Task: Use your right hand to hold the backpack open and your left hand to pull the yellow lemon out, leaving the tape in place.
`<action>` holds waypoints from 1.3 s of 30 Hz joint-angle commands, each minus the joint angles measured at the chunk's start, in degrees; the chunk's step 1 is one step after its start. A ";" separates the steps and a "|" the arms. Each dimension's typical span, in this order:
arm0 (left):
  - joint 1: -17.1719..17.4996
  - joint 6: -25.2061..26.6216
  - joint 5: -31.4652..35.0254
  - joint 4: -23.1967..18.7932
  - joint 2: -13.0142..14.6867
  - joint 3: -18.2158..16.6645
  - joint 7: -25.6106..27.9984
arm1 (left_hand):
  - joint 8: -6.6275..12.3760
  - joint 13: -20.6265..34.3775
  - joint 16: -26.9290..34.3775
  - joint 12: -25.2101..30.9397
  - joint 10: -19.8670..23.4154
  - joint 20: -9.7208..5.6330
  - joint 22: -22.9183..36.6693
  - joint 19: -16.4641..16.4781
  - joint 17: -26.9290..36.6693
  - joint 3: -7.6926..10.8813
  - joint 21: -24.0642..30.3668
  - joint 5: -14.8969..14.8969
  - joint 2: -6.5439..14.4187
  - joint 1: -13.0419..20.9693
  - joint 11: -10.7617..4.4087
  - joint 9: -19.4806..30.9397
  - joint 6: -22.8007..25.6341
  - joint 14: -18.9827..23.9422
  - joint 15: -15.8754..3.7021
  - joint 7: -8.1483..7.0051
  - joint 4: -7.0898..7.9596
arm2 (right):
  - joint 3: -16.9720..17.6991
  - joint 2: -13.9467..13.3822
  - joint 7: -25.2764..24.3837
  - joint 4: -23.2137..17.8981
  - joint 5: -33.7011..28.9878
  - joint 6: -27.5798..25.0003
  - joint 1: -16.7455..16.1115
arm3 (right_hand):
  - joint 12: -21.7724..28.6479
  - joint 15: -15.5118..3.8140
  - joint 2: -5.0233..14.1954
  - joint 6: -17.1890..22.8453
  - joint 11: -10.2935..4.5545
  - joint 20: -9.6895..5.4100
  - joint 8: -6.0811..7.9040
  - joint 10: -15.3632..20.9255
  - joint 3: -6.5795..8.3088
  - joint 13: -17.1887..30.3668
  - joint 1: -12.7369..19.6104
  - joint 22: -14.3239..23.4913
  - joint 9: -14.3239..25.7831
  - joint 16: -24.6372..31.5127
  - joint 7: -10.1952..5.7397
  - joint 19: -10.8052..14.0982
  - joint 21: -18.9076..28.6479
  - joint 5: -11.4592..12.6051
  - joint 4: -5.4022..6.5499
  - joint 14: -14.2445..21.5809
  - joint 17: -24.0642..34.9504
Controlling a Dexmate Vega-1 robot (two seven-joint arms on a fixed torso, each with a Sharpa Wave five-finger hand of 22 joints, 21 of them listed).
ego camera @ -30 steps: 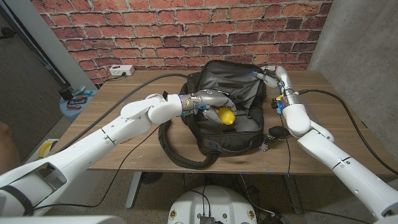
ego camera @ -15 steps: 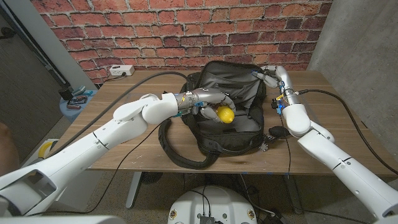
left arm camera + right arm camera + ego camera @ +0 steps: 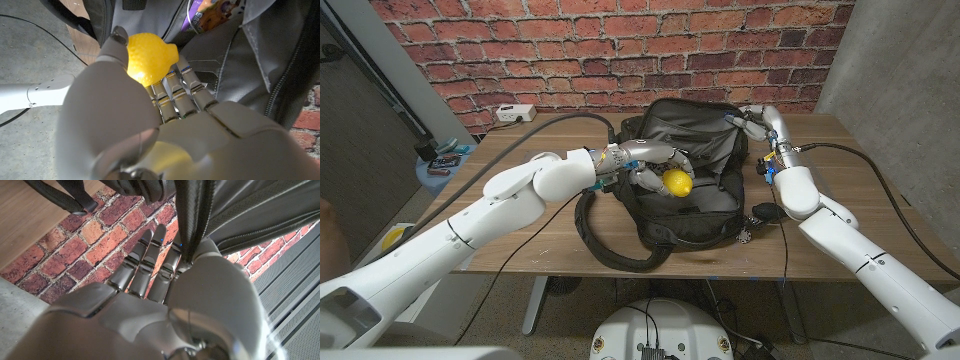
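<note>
Head view: our left hand [image 3: 655, 170], fingers wrapped around the lemon [image 3: 677, 182], has drawn it back and up toward the backpack's [image 3: 695, 215] left side in the past second, so extraction looks well underway. Our right hand [image 3: 752, 124] pinches the far rim open. A purple packet [image 3: 210, 12] remains inside; tape unseen.

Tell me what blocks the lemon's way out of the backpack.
Nothing visible does. The left hand holds the lemon above the backpack opening, and the right hand grips the flap's edge, keeping it open.
</note>
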 commanded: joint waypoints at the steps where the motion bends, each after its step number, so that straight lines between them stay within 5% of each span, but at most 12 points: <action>1: 3.24 3.12 -3.56 -4.00 3.25 -3.15 1.10 | 3.11 8.10 -0.24 1.66 0.90 -0.03 0.02 -0.03 0.13 0.10 0.39 0.39 3.64 1.94 -0.60 5.72 6.61 0.00 0.30 3.51 0.51 | -0.57 0.06 0.13 -0.70 -0.41 -1.21 0.78 | -0.01 -6.86 0.37 0.19 0.27 -3.79 0.23 0.13 -0.27 0.17 0.07 0.22 0.19 -0.02 -0.05 0.44 0.03 0.40 -0.01 0.65 0.24; 39: 15.43 12.01 -25.48 -10.47 12.22 -17.85 7.06 | 3.38 9.23 -1.03 2.02 0.56 0.02 -0.04 -0.40 0.86 0.15 0.97 0.45 4.17 1.63 0.03 5.49 6.33 0.00 0.56 4.30 0.50 | -3.29 1.31 -0.09 -0.54 -2.05 -5.32 5.01 | -0.16 -6.88 0.40 0.17 0.39 -3.56 0.12 0.06 -0.49 0.17 0.12 0.21 0.22 -0.28 -0.10 0.36 0.00 0.40 -0.02 0.62 0.36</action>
